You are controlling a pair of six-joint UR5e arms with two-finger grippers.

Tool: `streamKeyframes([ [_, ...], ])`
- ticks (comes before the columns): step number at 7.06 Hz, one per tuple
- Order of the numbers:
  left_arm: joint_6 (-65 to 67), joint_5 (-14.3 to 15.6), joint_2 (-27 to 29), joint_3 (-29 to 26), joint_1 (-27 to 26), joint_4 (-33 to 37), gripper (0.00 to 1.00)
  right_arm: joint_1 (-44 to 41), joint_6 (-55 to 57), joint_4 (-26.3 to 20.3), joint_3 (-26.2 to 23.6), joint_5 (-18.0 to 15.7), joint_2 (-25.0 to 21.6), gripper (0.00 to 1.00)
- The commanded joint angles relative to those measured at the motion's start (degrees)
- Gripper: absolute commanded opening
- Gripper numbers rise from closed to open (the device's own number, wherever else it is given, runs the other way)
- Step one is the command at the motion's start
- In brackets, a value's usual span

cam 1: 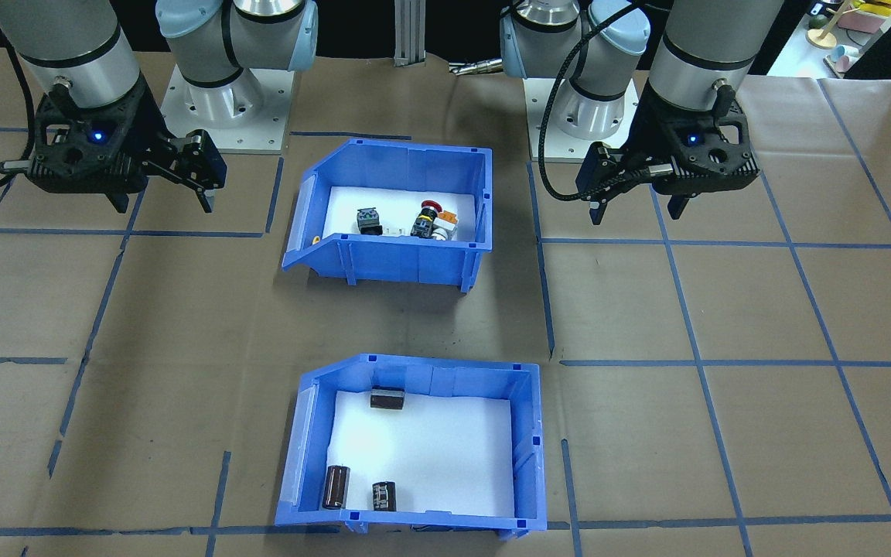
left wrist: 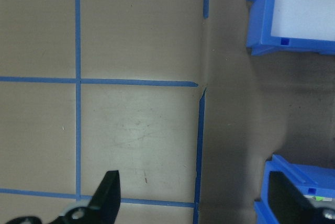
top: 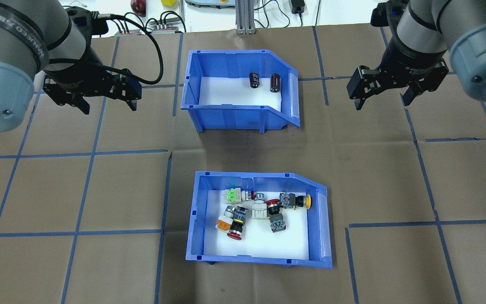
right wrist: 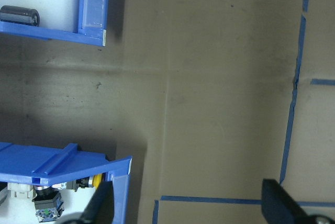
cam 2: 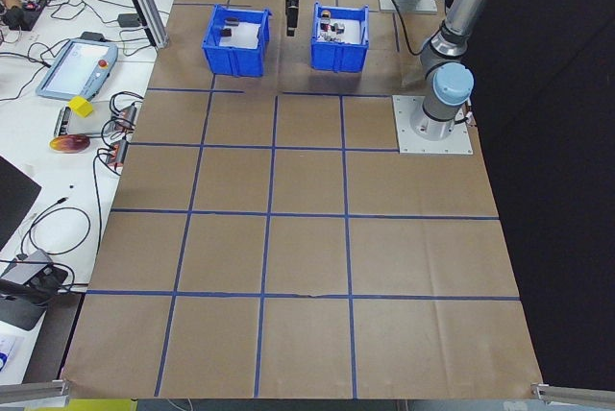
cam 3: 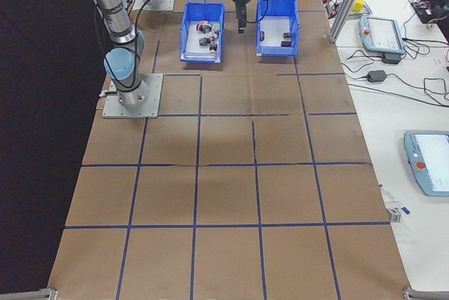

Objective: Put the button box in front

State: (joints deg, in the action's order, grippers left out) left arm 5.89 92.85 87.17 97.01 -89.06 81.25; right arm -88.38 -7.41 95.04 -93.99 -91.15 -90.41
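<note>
Nearest the overhead camera sits the button box, a blue bin lined in white, holding loose push-buttons with red, orange, green and yellow parts. Beyond it stands the other blue bin with what look like dark cylinders. Left gripper and right gripper hover spread, holding nothing.

The button box sits nearer the robot (switches inside), the other bin beyond it.

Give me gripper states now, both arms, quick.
Left gripper: open, holding nothing, above the table beside the bins.
Right gripper: open, holding nothing, above the table on the other side.
</note>
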Motion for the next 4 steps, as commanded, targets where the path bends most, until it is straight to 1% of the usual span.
streamKeyframes([
  [1,10.8,-0.5,-0.3,1.8,-0.1,-0.1,0.99,-0.8,-10.7,0.9,3.7,0.5,4.4,1.0],
  [2,17.5,-1.0,0.3,2.3,-0.9,-0.1,0.99,-2.2,-14.2,0.3,6.2,0.5,7.4,1.0],
  [3,25.8,-2.7,-0.8,4.0,-1.6,-0.1,0.98,-5.4,-23.1,1.2,9.1,0.0,11.0,1.0],
  [4,31.8,-2.8,-1.4,5.7,-1.8,-0.2,0.98,-7.8,-27.0,1.5,12.1,-0.2,14.4,1.0],
])
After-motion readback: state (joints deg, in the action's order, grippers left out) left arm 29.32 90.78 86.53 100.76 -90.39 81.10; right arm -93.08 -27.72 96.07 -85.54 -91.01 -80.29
